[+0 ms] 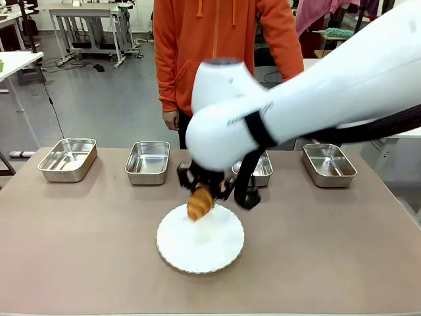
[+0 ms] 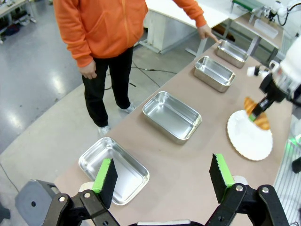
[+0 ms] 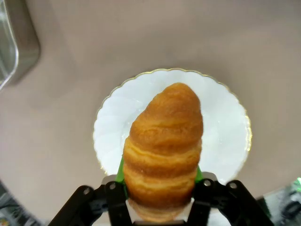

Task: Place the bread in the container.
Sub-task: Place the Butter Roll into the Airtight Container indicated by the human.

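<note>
Right hand (image 1: pixel 200 191) clamped on the bread (image 1: pixel 199 203), which hangs tip-down between its fingers above the far edge of the white plate (image 1: pixel 200 247). Left hand (image 2: pixel 162 181) fingers apart, holding nothing, over the desk (image 2: pixel 188 160) near the end container (image 2: pixel 113 169).

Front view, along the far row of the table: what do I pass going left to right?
Steel pan → second pan → third pan, mostly hidden behind the right arm → fourth pan. The right hand, shut on the croissant, hangs just in front of that row.
</note>
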Available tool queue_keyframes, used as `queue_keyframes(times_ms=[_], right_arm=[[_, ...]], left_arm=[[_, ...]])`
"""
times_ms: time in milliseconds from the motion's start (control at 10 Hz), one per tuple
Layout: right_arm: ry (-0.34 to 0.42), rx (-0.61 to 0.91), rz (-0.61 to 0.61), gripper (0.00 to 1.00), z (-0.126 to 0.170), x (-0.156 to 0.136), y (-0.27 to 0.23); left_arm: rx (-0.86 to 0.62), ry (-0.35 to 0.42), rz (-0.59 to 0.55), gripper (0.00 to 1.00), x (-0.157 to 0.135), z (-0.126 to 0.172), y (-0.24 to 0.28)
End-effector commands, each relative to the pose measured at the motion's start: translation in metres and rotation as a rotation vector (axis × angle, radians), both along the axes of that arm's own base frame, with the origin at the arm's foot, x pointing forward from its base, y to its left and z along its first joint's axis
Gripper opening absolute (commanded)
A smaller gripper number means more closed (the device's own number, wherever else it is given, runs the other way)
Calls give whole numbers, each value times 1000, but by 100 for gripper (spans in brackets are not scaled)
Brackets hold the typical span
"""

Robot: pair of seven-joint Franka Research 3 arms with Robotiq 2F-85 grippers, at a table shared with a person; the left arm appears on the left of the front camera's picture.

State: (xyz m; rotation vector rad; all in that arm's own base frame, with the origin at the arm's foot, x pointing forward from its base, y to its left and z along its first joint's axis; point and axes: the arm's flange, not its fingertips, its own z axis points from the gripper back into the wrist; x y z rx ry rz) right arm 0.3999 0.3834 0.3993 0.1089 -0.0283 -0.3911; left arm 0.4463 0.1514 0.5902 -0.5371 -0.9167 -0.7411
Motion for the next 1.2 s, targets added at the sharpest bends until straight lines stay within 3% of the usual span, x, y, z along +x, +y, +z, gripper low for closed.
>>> queue_keyframes(times_ms=[0, 300, 500, 700, 800, 900, 1000, 1100], right_arm=[[7, -19, 48, 56, 58, 14, -42], [-39, -116, 337, 56, 106, 57, -137], [-34, -85, 486, 56, 106, 90, -194], [-46, -126, 624, 56, 83, 117, -230], [-81, -75, 692, 56, 72, 119, -246], [-28, 77, 653, 56, 71, 113, -237], [-39, -119, 620, 56, 78, 118, -243], [-39, -119, 620, 56, 78, 118, -243]], left_arm=[[-13, -17, -8, 100, -1, 0, 0], [-13, -17, -8, 100, -1, 0, 0], [-13, -17, -8, 100, -1, 0, 0], [-13, -17, -8, 100, -1, 0, 0], [-13, -17, -8, 100, -1, 0, 0], [-13, -17, -8, 100, -1, 0, 0], [-13, -17, -8, 100, -1, 0, 0], [-13, -17, -8, 100, -1, 0, 0]])
